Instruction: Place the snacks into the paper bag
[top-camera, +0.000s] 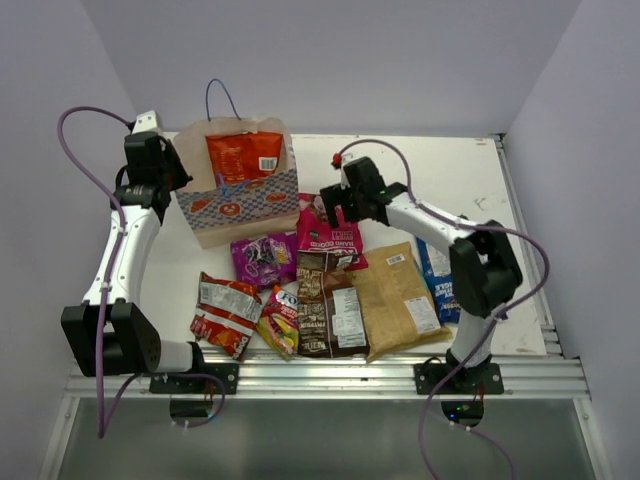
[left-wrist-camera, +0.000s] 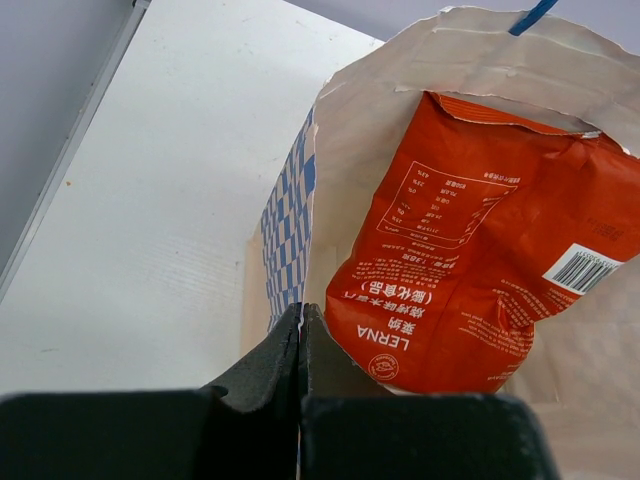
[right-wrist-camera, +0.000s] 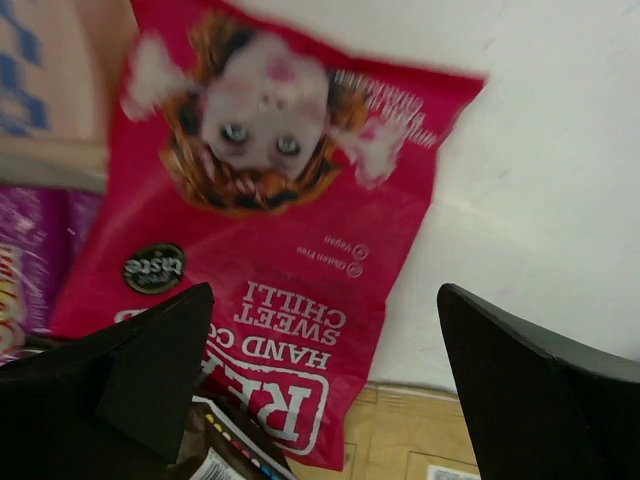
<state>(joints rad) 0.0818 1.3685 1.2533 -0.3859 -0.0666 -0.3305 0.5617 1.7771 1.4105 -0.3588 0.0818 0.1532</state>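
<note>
The left hand (left-wrist-camera: 301, 320) is clenched, its fingertips pinching the rim of the paper bag (top-camera: 240, 205) at the bag's side wall. The bag stands upright and open on the desk (top-camera: 450, 170). Just ahead of that hand, inside the bag, an orange-red packet (left-wrist-camera: 470, 260) leans against the far wall.

The right hand (right-wrist-camera: 330, 380) is released, its fingers (right-wrist-camera: 150, 370) spread wide, and it grasps nothing. It hangs above the pink packet (right-wrist-camera: 280, 240), which lies flat on the desk directly below and ahead of it, beside the bag's checkered wall.

To that hand's left lies the purple packet (top-camera: 262, 257). The brown packet (top-camera: 325, 300) and the tan packet (top-camera: 395, 295) lie behind the hand, toward the arm bases. Further back on its left are the yellow-red candy (top-camera: 280, 320) and silver-red chips (top-camera: 226, 312). The blue-white packet (top-camera: 437, 280) lies to its right, partly under the right arm.
</note>
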